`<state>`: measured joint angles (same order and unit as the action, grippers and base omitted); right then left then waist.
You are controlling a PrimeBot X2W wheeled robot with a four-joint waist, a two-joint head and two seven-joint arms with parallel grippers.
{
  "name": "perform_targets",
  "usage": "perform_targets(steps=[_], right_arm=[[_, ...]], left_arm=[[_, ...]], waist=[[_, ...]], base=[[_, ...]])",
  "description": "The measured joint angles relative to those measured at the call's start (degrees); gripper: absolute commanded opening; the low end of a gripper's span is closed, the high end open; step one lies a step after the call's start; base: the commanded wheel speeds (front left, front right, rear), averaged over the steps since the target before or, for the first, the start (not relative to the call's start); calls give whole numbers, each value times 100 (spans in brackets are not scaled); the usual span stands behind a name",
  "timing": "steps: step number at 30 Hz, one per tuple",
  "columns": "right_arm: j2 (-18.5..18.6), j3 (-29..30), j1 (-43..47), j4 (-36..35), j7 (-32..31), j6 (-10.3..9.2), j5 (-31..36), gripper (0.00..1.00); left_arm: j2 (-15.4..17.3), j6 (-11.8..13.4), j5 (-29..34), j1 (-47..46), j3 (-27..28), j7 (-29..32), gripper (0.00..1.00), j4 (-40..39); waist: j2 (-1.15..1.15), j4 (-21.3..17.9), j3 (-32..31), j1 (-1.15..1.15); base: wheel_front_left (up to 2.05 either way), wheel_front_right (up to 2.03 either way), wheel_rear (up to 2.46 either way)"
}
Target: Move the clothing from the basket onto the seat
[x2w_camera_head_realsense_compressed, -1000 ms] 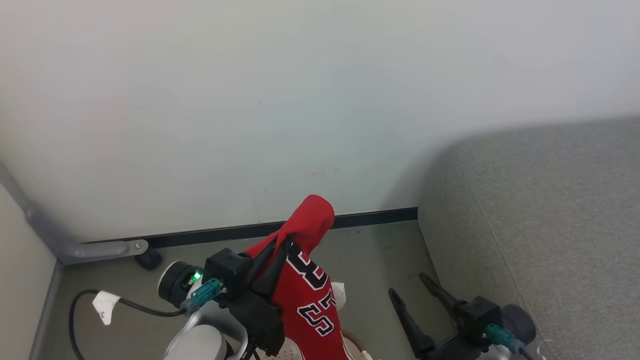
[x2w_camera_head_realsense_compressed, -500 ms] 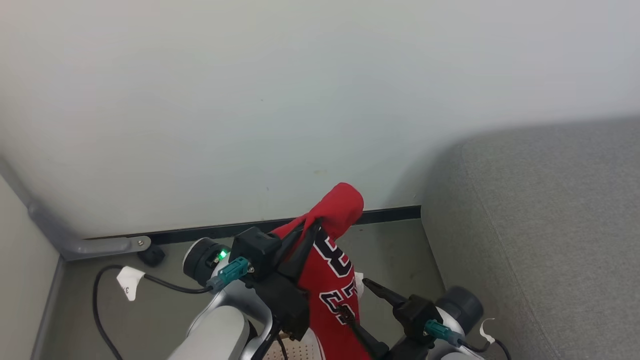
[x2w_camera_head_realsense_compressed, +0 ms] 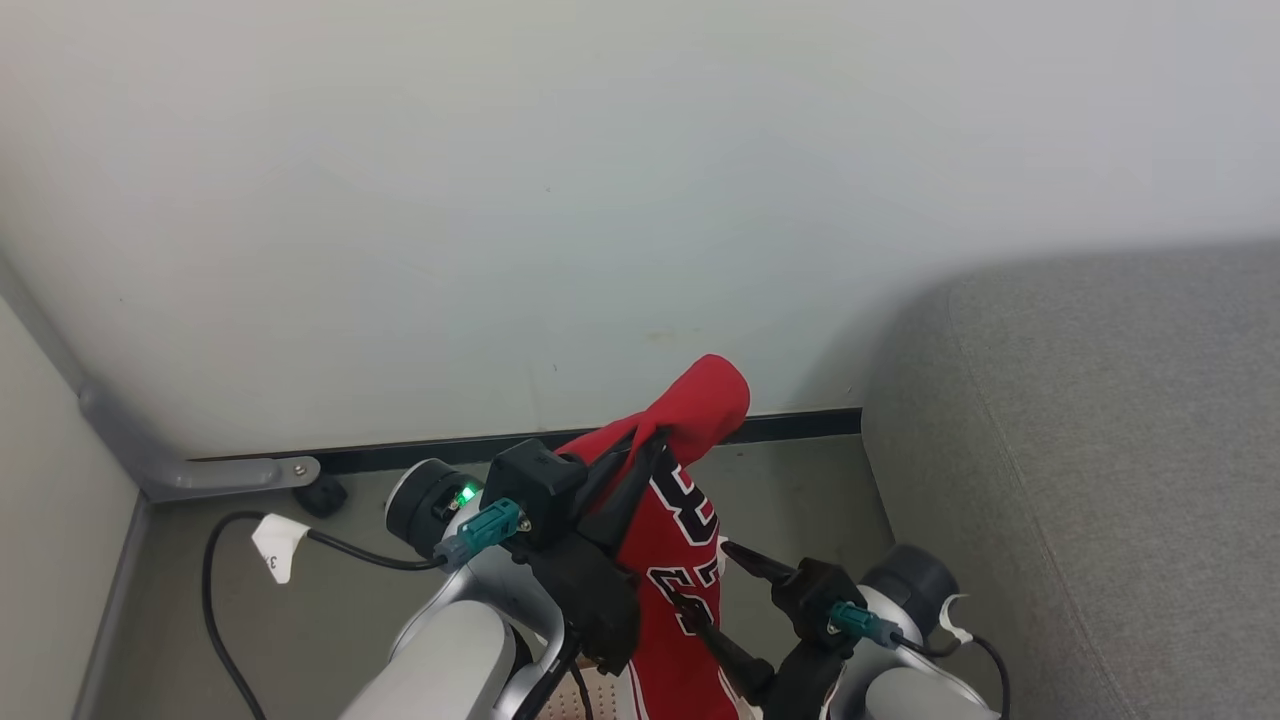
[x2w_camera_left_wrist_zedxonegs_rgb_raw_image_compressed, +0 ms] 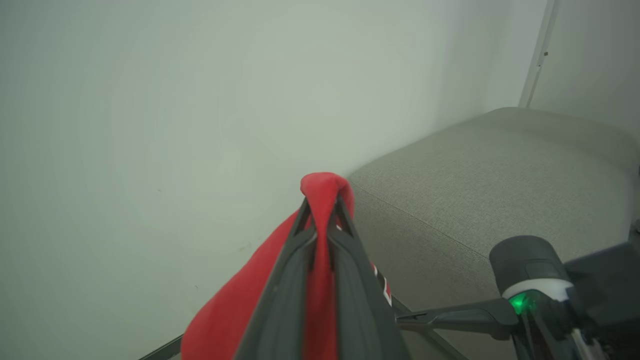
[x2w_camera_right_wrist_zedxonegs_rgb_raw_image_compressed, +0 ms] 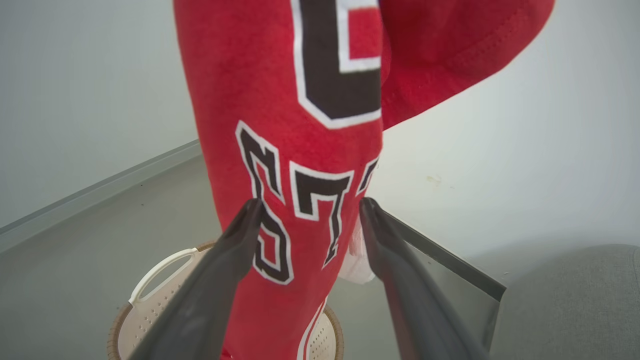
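The clothing (x2w_camera_head_realsense_compressed: 668,560) is seen higher and further right in the head view than a second ago, carried there with the left gripper (x2w_camera_head_realsense_compressed: 648,443). Over the same second the right gripper (x2w_camera_head_realsense_compressed: 700,572) has been brought from the lower right corner to the hanging fabric at bottom centre. The whole picture has also shifted slightly, so part of this is camera motion. The left gripper's fingers are pressed together on a fold of the red fabric. In the left wrist view that fold is looped over the tips of the left gripper (x2w_camera_left_wrist_zedxonegs_rgb_raw_image_compressed: 322,205), with the rest of the clothing (x2w_camera_left_wrist_zedxonegs_rgb_raw_image_compressed: 235,310) draped down to the lower left. The right gripper (x2w_camera_right_wrist_zedxonegs_rgb_raw_image_compressed: 310,202) is spread wide, one finger on each side of the hanging garment. Whether either finger touches the fabric cannot be told. The clothing (x2w_camera_right_wrist_zedxonegs_rgb_raw_image_compressed: 280,75) is shown as soft red fabric with black numerals outlined in white, and a white stripe is seen near its lower end. Its lower end hangs down over the basket (x2w_camera_right_wrist_zedxonegs_rgb_raw_image_compressed: 150,310), which stands on the floor at the bottom left of the right wrist view. The seat (x2w_camera_head_realsense_compressed: 1120,450) lies at the right of the head view, apart from the clothing.
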<state>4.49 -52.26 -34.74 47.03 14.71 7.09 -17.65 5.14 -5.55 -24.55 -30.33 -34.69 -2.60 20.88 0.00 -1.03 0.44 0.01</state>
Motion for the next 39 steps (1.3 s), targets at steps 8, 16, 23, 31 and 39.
perform_targets(steps=[8,16,23,31,39], right_arm=[[-54,-364,-544,256,0,1,-258,100],[-71,-781,-747,411,0,1,-544,0],[-75,-887,-822,417,0,4,-884,0],[104,-761,-820,296,0,4,-1255,0],[734,-269,-821,122,-1,4,-1571,0]], left_arm=[[-35,0,-15,-83,-75,108,0,-65],[-74,0,-53,-120,-89,153,0,-104],[-70,52,-60,-115,-58,168,0,-130],[-11,157,-160,21,120,96,46,-172],[11,151,-313,183,162,-13,100,-169]], waist=[[0,82,22,0],[0,167,61,0],[0,164,94,0],[0,-6,125,-1],[0,-247,122,-1]], base=[[0,0,0],[0,0,0],[0,0,0],[0,0,0],[0,0,0]])
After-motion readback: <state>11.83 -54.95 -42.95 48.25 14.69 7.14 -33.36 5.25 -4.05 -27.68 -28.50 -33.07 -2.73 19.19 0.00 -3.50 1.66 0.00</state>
